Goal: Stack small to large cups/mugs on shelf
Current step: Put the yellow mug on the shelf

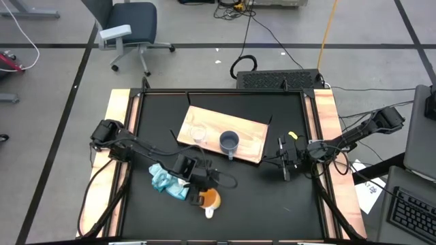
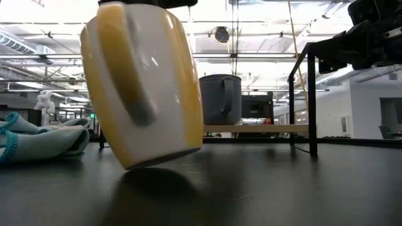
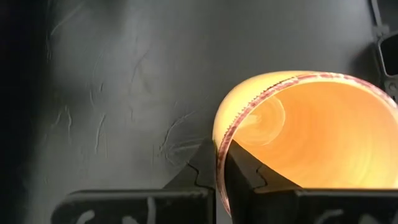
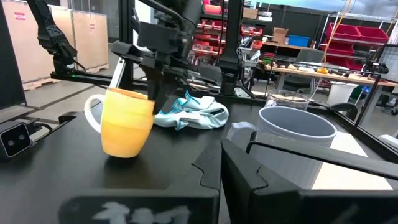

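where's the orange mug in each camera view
High view: orange mug near the table's front edge, at the left gripper.
Low view: mug fills the left foreground, tilted off the tabletop.
Left wrist view: mug's open mouth, rim between the fingers.
Right wrist view: mug left of centre.
Shared landmark: the light blue cloth beside it.

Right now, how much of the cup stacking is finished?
None stacked yet. The glass cup and grey-blue mug stand apart on the wooden board. The left claw pinches the orange mug's rim, tilting it off the table. The right claw waits shut.
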Robot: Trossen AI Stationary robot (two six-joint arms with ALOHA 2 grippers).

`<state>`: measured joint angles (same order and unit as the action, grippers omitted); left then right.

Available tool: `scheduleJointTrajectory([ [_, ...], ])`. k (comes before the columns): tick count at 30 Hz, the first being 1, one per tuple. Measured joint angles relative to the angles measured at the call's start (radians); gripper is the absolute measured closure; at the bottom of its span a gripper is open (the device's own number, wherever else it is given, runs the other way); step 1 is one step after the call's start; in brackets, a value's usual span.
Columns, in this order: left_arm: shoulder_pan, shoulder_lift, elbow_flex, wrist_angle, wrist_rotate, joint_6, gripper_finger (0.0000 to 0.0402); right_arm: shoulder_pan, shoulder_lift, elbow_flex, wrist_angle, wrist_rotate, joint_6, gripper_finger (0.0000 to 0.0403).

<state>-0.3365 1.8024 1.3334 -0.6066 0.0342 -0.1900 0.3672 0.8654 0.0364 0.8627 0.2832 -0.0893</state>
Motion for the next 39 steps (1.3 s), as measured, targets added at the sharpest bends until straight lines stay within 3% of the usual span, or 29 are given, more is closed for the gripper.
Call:
scheduleJointTrajectory([
  [10,-0.025,-0.002,0.0,0.038,-0.019,0.176,0.0391,0.0,0.0,0.0,0.0,0.0,0.0,0.0403],
  [18,-0.024,-0.003,0.003,0.098,-0.051,0.174,0.0391,0.0,0.0,0.0,0.0,0.0,0.001,0.0403],
  [32,0.012,-0.003,0.264,-0.034,-0.197,0.328,0.0392,0.0,0.0,0.0,0.0,0.0,0.022,0.0403],
  [39,0.058,-0.046,0.295,-0.049,-0.23,0.4,0.0392,0.0,0.0,0.0,0.0,0.0,0.022,0.0403],
])
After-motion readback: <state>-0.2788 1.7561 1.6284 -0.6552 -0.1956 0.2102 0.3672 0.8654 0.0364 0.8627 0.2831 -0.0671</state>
